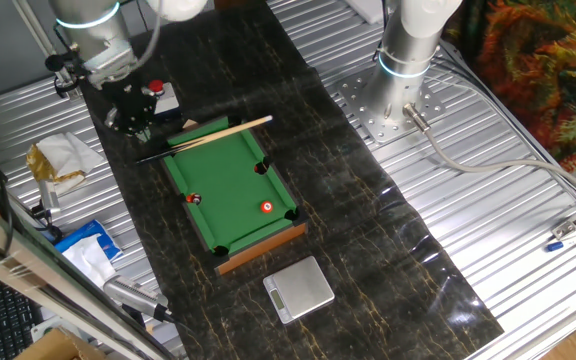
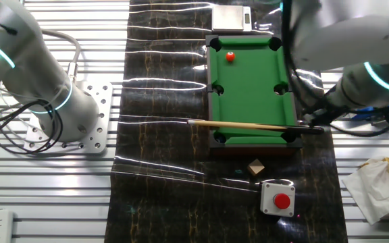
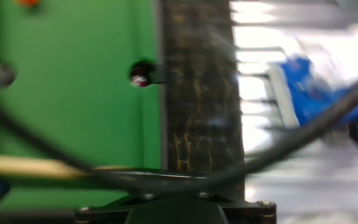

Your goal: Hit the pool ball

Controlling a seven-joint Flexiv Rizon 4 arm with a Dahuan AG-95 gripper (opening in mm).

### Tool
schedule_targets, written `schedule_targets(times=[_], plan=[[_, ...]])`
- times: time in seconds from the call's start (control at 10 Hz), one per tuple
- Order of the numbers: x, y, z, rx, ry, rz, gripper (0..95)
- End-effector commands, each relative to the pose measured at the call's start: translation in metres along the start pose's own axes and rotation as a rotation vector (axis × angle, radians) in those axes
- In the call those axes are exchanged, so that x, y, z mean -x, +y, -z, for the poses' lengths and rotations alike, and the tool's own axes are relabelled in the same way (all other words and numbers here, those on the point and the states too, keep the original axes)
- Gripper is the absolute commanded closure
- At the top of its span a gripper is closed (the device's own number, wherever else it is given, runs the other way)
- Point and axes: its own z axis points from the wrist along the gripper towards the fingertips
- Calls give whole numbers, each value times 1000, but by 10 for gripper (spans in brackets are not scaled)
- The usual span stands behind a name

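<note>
At the near rail of the green mini pool table I have the hand by the single cue's butt, grip hidden so I cannot tell, the cue not aimed at the one pool ball, well apart from the one darker ball.

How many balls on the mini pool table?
2. The pool ball, red with a white spot, lies on the felt near the end by the scale. A darker ball sits at a side pocket. Others could be inside pockets.
</note>
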Motion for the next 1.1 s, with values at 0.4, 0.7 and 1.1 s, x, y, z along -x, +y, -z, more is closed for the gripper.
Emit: schedule_targets(times=[0.4,0.7,1.1], plan=[[0,-23,16,72,86,584,950],[-4,-22,-1,70,86,640,950],[-5,-21,-8,69,83,641,950]])
